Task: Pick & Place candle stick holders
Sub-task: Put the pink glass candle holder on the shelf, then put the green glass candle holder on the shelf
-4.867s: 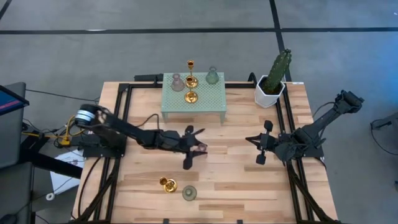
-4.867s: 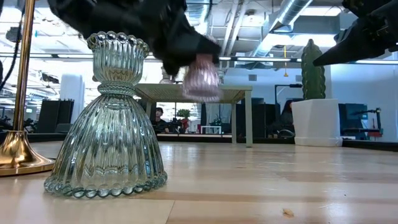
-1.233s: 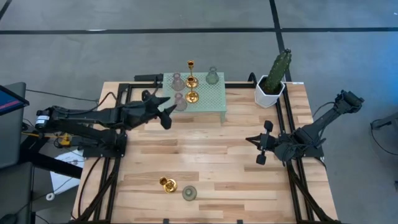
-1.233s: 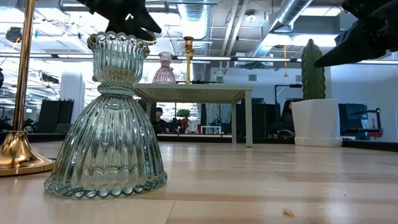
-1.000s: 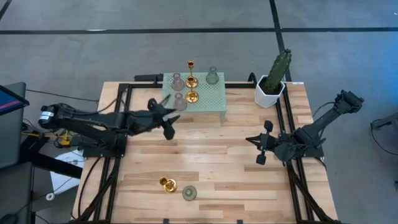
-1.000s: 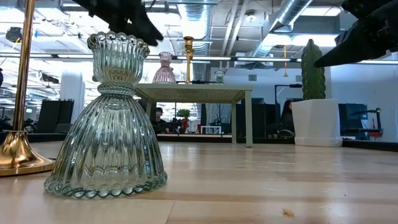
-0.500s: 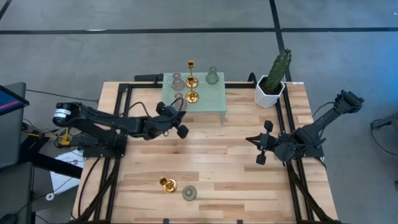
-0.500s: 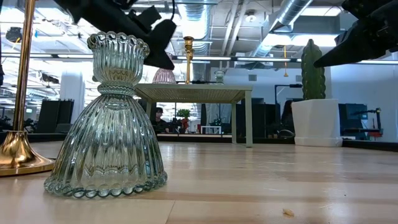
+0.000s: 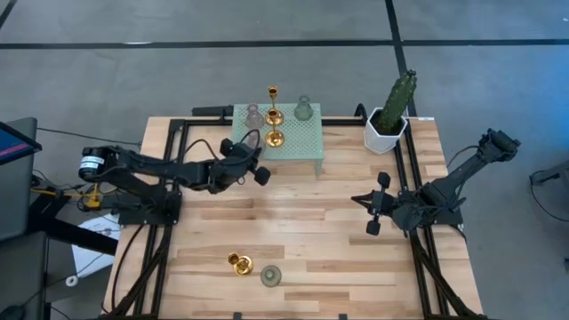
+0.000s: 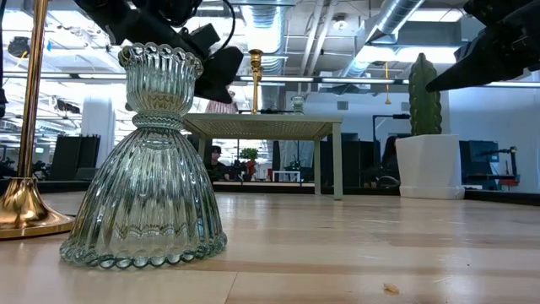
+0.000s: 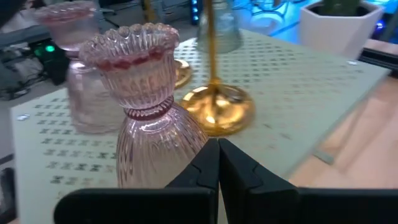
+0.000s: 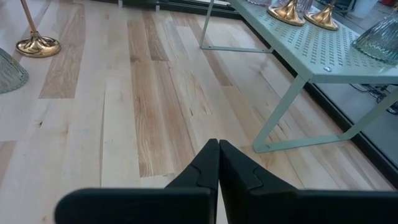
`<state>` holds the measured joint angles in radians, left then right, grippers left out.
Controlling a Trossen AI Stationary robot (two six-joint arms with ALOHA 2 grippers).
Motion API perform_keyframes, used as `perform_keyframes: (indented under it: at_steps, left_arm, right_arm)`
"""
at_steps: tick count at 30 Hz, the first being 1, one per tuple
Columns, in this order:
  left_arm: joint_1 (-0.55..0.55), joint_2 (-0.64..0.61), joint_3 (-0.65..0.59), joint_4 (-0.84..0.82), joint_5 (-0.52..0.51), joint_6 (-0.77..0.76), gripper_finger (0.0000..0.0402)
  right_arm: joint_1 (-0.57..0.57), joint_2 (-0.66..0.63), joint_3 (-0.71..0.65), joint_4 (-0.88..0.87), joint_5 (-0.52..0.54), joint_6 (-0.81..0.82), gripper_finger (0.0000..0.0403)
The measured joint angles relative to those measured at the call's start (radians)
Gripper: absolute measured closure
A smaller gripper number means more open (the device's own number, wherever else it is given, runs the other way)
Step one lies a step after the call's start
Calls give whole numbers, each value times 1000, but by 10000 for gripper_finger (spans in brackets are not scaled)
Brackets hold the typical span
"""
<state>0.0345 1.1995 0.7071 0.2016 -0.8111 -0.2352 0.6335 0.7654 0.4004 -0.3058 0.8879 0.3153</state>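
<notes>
1. My left pincer [image 9: 252, 164] is pinched fully together and empty, at the front left corner of the mint perforated stand [image 9: 302, 140]; a pink holder [image 11: 146, 118] stands upright on the stand right in front of it.
2. On the stand I count two pink, two gold and one green holder.
3. A gold holder [image 9: 238, 262] and a green holder [image 9: 271, 276] wait upright on the worktop [image 9: 338, 240] near its front edge, nearer the left arm.
4. My right pincer [image 9: 371, 213] is closed and parked right of centre.

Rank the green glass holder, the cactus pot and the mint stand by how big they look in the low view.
1. Green glass holder, far the largest, though it sits nearest the camera, so that is no true size.
2. Mint stand.
3. Cactus pot; taller than the stand's top, but narrower overall.
</notes>
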Motion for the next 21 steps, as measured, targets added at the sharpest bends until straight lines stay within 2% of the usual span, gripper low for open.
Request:
perform_keyframes:
  at_steps: [8, 12, 15, 21]
  left_arm:
    - [45, 0, 0, 0, 5, 14, 399]
    - [30, 0, 0, 4, 67, 7, 397]
    - [-25, 0, 0, 27, 111, 14, 399]
    - [-196, -16, 0, 90, 90, 166, 399]
  right_arm:
    - [0, 0, 0, 0, 0, 0, 403]
    - [0, 0, 0, 0, 0, 0, 403]
    - [0, 0, 0, 0, 0, 0, 403]
    - [0, 0, 0, 0, 0, 0, 403]
